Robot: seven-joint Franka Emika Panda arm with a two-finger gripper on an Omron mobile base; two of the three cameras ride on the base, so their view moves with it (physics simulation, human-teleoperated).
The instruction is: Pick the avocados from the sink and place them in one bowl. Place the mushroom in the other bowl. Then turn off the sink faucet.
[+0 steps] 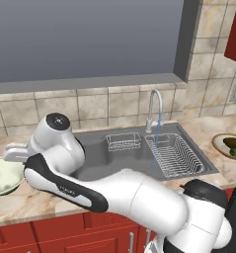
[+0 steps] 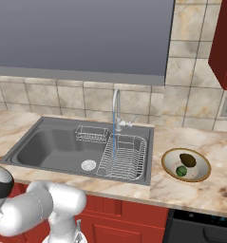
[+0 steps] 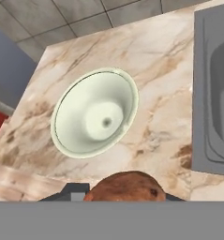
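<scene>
My gripper (image 3: 125,196) is shut on the reddish-brown mushroom (image 3: 127,186), whose cap shows at the bottom of the hand view. It hangs above the counter, just off the near rim of the pale green-cream bowl (image 3: 94,112), which has nothing in it. That bowl (image 1: 3,177) stands left of the sink (image 1: 97,148). Both avocados, a dark one (image 2: 187,160) and a green one (image 2: 181,171), lie in the shallow tan bowl (image 2: 203,163) right of the sink. Behind the basin rises the faucet (image 2: 116,107), and a blue stream of water runs from it.
A wire dish rack (image 2: 124,156) fills the sink's right half, with a small wire basket (image 2: 92,134) at the back. The white drain (image 2: 89,165) lies in the basin floor. My arm's elbow (image 1: 134,197) stretches across the counter's front edge. Tiled wall behind.
</scene>
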